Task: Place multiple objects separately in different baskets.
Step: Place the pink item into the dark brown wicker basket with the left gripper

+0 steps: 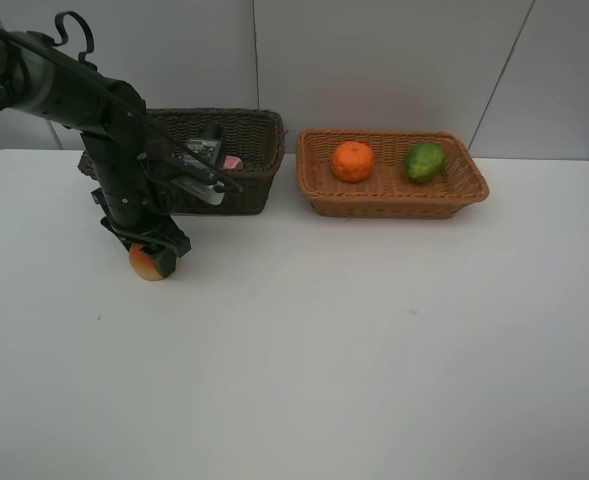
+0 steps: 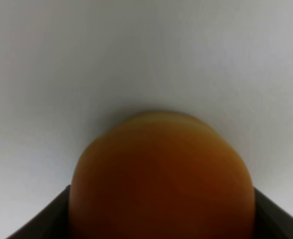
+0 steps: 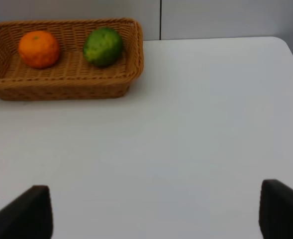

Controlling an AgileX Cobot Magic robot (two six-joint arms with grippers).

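Near the tabletop's [image 1: 374, 360] far edge stand the two baskets: the dark one [image 1: 249, 150] toward the far-left corner, holding something pink [image 1: 232, 162], and the tan one [image 1: 394, 190] just beside it, nearer the middle, holding the orange [image 1: 353, 161] and the lime [image 1: 425, 161]. The left arm [image 1: 84, 90] reaches down in front of the dark basket, its gripper [image 1: 152, 262] closed around the peach [image 1: 150, 265], which sits on the tabletop just clear of that basket. In the left wrist view the peach [image 2: 161, 179] fills the space between the two fingers [image 2: 42, 219], which press its sides. The right gripper [image 3: 156, 214] hangs over bare tabletop near the right edge, fingers spread, holding nothing.

The step in hand looks like lifting the peach. The fruit is round and smooth, so a steady hold at its widest part should serve best. It should rise straight up, high enough to pass the tan basket's rim, then cross toward the other fruit and settle in the bare space beside the orange, not on top of it.
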